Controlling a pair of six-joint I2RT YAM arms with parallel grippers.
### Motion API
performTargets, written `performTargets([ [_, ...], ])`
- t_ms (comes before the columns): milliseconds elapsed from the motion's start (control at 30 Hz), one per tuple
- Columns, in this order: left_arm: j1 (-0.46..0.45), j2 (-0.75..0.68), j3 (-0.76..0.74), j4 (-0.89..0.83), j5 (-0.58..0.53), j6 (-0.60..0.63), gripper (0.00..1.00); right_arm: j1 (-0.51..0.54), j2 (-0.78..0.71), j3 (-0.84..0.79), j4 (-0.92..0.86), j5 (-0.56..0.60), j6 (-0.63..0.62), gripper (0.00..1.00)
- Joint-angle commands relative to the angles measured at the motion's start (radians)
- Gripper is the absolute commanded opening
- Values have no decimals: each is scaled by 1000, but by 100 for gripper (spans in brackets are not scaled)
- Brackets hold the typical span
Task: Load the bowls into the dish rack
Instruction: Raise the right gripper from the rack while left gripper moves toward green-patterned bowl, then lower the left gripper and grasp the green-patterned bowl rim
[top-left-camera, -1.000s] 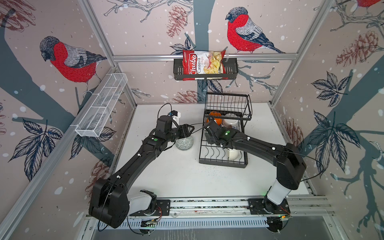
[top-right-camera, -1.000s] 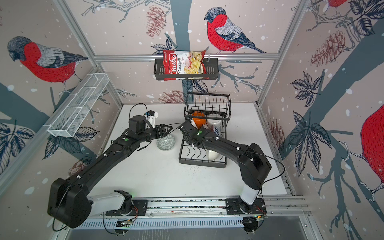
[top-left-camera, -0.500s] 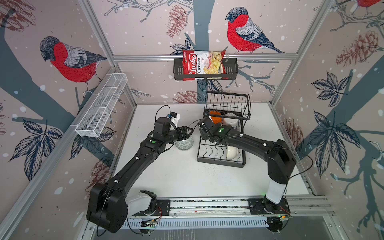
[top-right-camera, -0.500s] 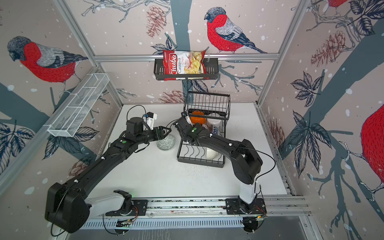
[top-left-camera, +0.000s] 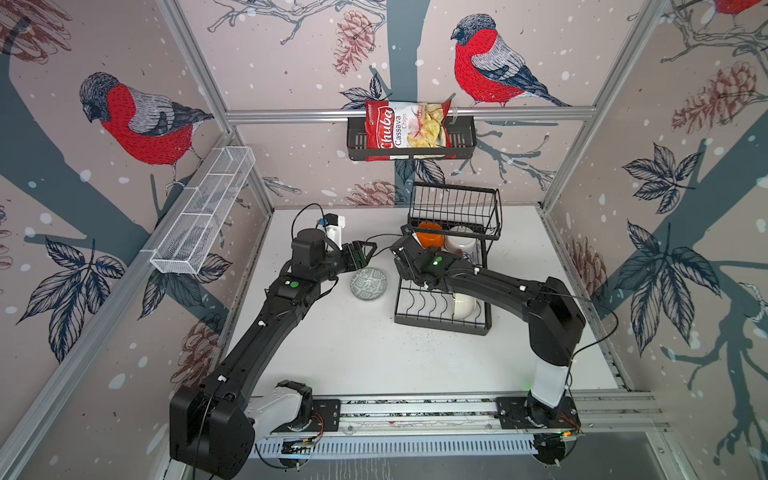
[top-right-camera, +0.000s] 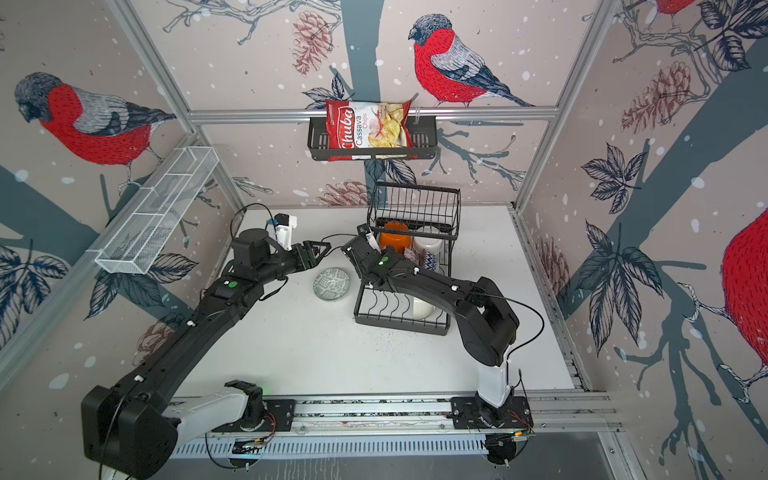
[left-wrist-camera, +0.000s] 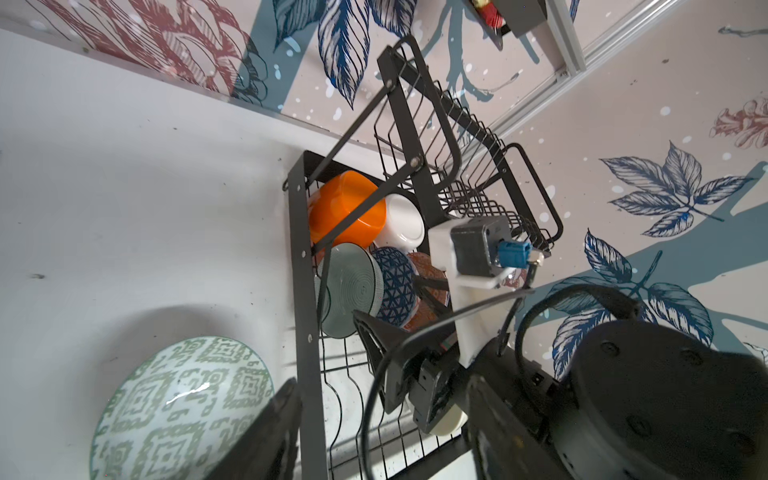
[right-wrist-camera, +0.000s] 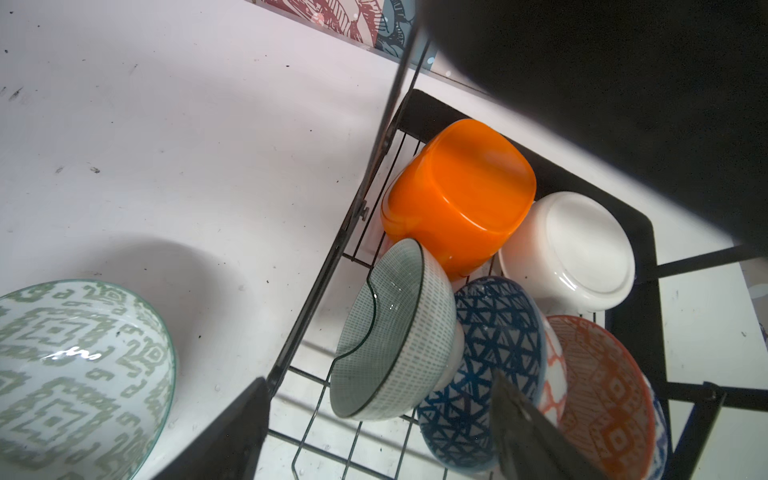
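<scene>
A green-patterned bowl (top-left-camera: 369, 283) (top-right-camera: 331, 284) lies upright on the table just left of the black dish rack (top-left-camera: 440, 326) (top-right-camera: 399, 325). In the rack's flat tray stand an orange bowl (right-wrist-camera: 457, 208), a white bowl (right-wrist-camera: 573, 249), a pale teal bowl (right-wrist-camera: 395, 332), a blue-patterned bowl (right-wrist-camera: 486, 374) and an orange-red patterned bowl (right-wrist-camera: 602, 395). A cream bowl (top-left-camera: 463, 305) sits nearer the front. My left gripper (top-left-camera: 368, 254) (left-wrist-camera: 380, 449) hangs open just behind the green-patterned bowl. At the rack's left edge my right gripper (top-left-camera: 398, 249) (right-wrist-camera: 374, 440) is open and holds nothing.
A black wall basket (top-left-camera: 411, 143) with a chips bag hangs on the back wall. A white mesh tray (top-left-camera: 203, 216) is fixed to the left wall. The rack's raised wire basket tier (top-left-camera: 455, 208) overhangs the rear bowls. The two grippers are close together.
My right gripper has moved slightly to the left, still near the rack's left edge. The left gripper has shifted only slightly; the bowls stay put.
</scene>
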Motion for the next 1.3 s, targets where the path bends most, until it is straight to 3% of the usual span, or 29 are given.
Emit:
performTargets([
  [0, 26, -24, -15, 61, 48, -24, 63, -17, 5, 12, -9, 0, 28, 83],
  [200, 61, -40, -42, 145, 129, -69, 64, -21, 14, 27, -14, -1, 27, 83],
  [333, 90, -52, -58, 173, 121, -91, 63, -24, -2, 21, -17, -1, 31, 83],
  [600, 150, -42, -52, 24, -80, -52, 63, -28, -94, -39, 12, -79, 33, 83],
  [900, 150, 36, -98, -126, -200, -16, 63, -18, -203, -115, 72, -276, 5, 82],
  [1267, 98, 118, -161, -167, -329, -2, 57, 13, -242, -146, 105, -340, 1, 82],
])
